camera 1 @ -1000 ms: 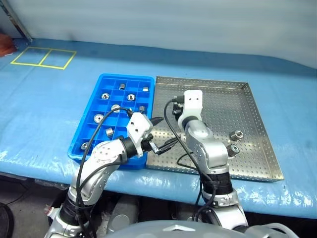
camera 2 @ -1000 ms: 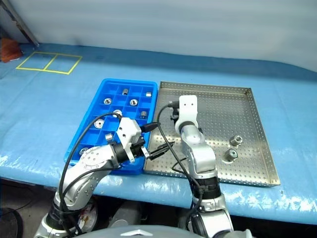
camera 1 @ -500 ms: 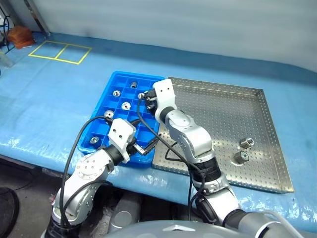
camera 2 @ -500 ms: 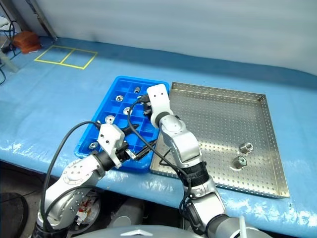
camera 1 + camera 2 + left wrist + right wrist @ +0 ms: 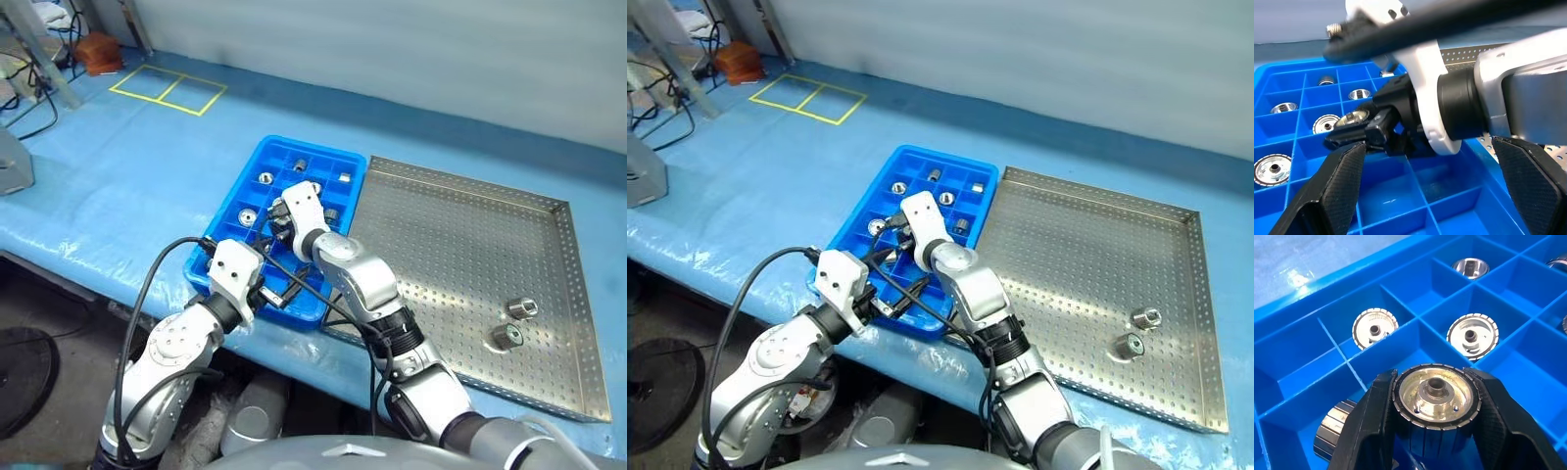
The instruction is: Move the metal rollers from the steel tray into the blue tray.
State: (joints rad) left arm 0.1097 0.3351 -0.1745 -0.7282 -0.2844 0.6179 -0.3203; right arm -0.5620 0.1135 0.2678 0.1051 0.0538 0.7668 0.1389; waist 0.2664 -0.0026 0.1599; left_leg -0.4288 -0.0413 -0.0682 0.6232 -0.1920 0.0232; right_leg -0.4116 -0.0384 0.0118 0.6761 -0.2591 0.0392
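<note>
Metal rollers: 1 [image 5: 1435,402] is clamped in the right gripper [image 5: 1435,431] over the blue tray [image 5: 217,240], so placing is in hand; next, find an empty compartment and let go. Left gripper [image 5: 1432,188] hangs wide open, empty. Several compartments hold rollers; the steel tray [image 5: 460,245] keeps 2 [image 5: 513,322].
</note>
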